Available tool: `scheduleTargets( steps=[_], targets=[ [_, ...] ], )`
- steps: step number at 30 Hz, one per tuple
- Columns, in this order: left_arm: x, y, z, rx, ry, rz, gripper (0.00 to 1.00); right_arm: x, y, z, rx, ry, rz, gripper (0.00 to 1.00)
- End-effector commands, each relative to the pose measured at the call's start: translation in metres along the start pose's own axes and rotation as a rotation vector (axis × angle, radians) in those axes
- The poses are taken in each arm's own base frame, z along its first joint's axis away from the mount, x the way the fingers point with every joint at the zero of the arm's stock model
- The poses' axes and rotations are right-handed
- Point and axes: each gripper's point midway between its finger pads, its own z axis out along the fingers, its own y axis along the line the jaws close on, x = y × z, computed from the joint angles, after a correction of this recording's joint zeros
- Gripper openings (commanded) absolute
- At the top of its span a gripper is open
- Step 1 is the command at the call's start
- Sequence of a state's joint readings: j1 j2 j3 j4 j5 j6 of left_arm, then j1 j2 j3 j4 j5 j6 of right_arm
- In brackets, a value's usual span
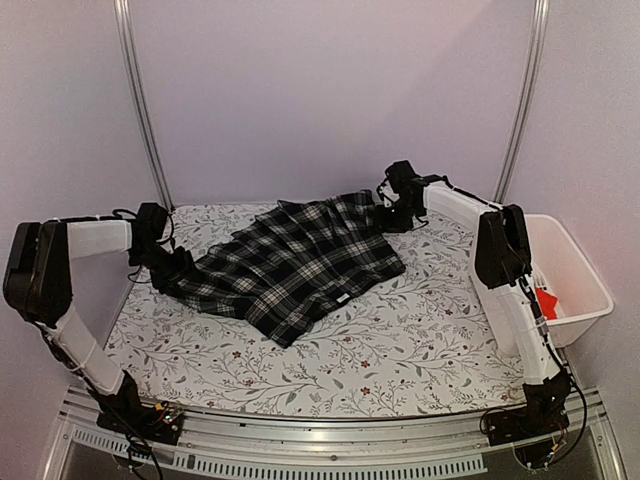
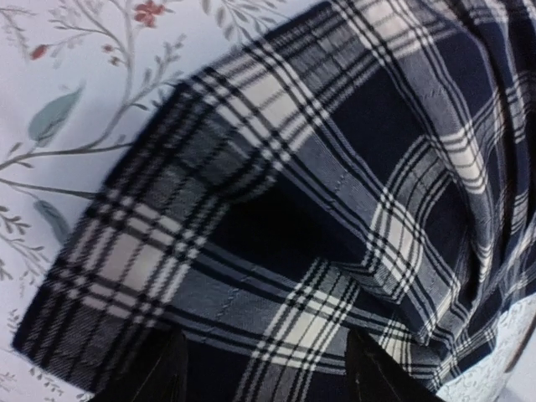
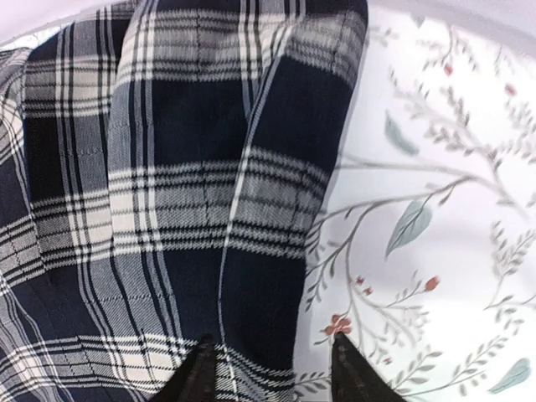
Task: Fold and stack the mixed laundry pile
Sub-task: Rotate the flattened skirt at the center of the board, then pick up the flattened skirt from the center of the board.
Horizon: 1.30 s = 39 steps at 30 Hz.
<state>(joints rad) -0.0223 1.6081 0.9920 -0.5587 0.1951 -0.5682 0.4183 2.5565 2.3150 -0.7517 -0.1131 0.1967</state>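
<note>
A black-and-white plaid garment (image 1: 300,265) lies spread on the floral table cover (image 1: 400,350), one corner toward the front. At its left end is my left gripper (image 1: 175,268). In the left wrist view that gripper (image 2: 266,343) is open, its dark fingers (image 2: 155,377) wide apart over rumpled plaid cloth (image 2: 335,167). At the garment's far right corner my right gripper (image 1: 390,212) rests low. The right wrist view shows this gripper (image 3: 272,339) open, with the plaid edge (image 3: 276,251) lying between its fingers (image 3: 197,377). Something red (image 1: 547,303) shows inside the basket.
A white plastic basket (image 1: 580,265) stands on the table's right side, beside the right arm. Bare floral cover runs in front of the garment, with a metal rail (image 1: 330,425) along the near edge. Walls close the back and sides.
</note>
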Motion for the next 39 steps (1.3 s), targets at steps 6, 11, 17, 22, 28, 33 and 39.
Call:
scheduleTargets(
  steps=[6,11,17,22,28,33,39],
  targets=[
    [0.077,-0.043,0.045,0.032,0.239,0.154,0.41,-0.015,0.007,-0.049,-0.011,-0.078,-0.012,0.58],
    [0.139,-0.039,0.054,0.033,0.381,0.18,0.29,0.014,0.057,-0.09,-0.126,-0.056,-0.07,0.58],
    [0.203,-0.052,0.051,0.1,0.514,0.224,0.22,0.07,0.15,-0.13,-0.329,-0.018,-0.212,0.58],
    [0.2,-0.08,0.024,0.174,0.465,0.265,0.24,0.151,0.224,-0.139,-0.472,0.065,-0.398,0.56],
    [0.116,-0.05,-0.034,0.175,0.178,0.031,0.34,0.224,0.283,-0.133,-0.508,0.128,-0.585,0.57],
    [0.098,-0.044,-0.074,0.259,0.053,-0.103,0.48,0.266,0.284,-0.106,-0.387,0.206,-0.694,0.59],
    [0.118,-0.032,-0.092,0.339,0.016,-0.316,0.83,0.29,0.271,-0.081,-0.204,0.249,-0.752,0.66]
  ],
)
